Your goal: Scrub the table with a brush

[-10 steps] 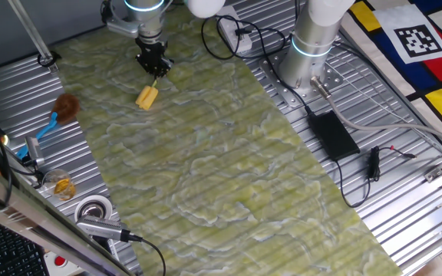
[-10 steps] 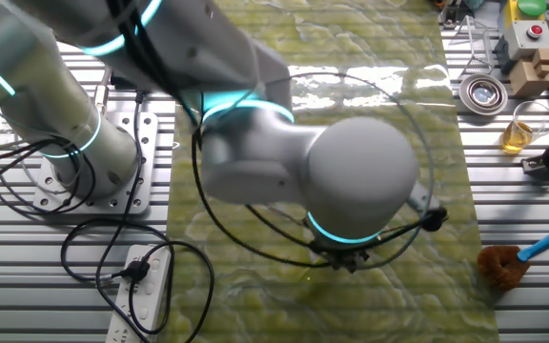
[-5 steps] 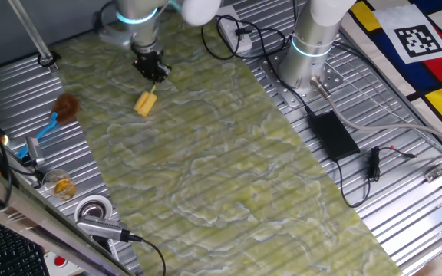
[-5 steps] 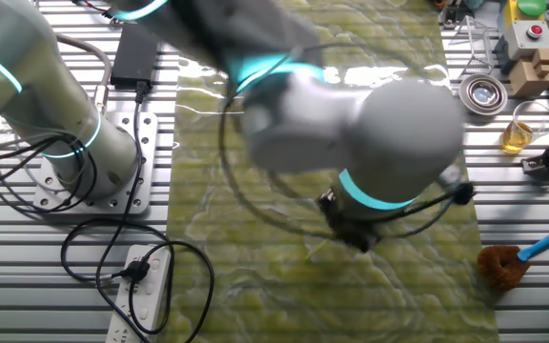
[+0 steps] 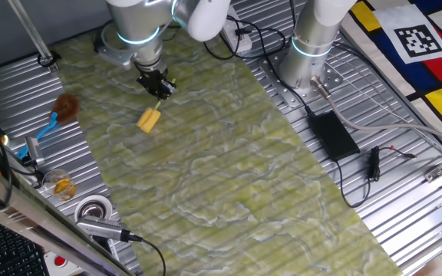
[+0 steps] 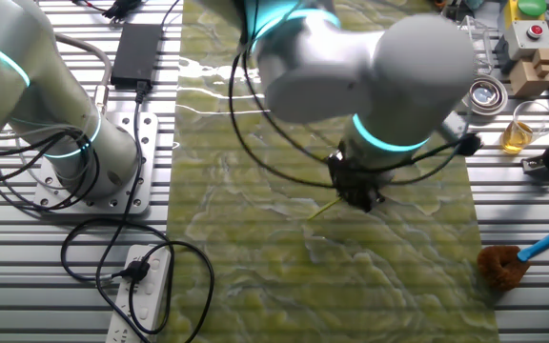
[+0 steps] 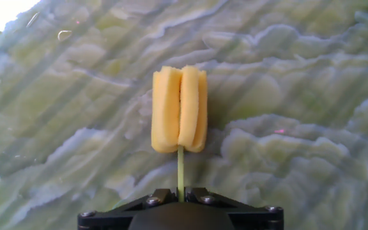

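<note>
The brush has a small yellow blocky head on a thin pale stem. My gripper is shut on the stem, with the head held a little above the marbled yellow-green table near its far left part. In the hand view the brush points straight ahead from my gripper, its head above the table. In the other fixed view my gripper sits over the table; only the stem shows there, the head is hidden by the arm.
A brown fluffy brush with a blue handle lies on the metal panel to the left. A jar, a metal cup and tools stand near the front left. The arm's base, a power strip and cables sit on the right.
My gripper with the brush moved forward over the table. The brush head now is a little nearer the front than a second ago.
</note>
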Controlling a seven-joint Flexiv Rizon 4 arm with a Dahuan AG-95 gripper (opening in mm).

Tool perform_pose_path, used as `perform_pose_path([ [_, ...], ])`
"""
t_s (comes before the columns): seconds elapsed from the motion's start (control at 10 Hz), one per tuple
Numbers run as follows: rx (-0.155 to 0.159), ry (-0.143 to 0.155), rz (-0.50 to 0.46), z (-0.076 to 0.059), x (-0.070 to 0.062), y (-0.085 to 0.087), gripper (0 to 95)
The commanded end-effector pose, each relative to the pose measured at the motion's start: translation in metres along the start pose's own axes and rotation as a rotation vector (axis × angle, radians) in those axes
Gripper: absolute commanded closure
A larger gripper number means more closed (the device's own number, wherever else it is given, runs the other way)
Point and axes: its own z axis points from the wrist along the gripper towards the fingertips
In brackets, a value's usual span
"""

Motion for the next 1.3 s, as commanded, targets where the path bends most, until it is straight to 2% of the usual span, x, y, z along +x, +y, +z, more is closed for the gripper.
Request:
perform_pose_path([
  [0.1, 0.001, 0.005, -0.012, 0.002, 0.0, -0.001, 95.0],
  [0.4, -0.032, 0.006, -0.03, 0.002, 0.0, -0.001, 95.0],
  [0.6, -0.031, 0.009, -0.004, 0.002, 0.0, -0.001, 95.0],
  [0.8, -0.051, -0.006, 0.001, 0.002, 0.0, -0.001, 95.0],
  [1.1, -0.053, 0.007, 0.003, 0.002, 0.0, -0.001, 95.0],
  [1.3, -0.051, 0.011, 0.021, 0.009, -0.009, 0.011, 95.0],
])
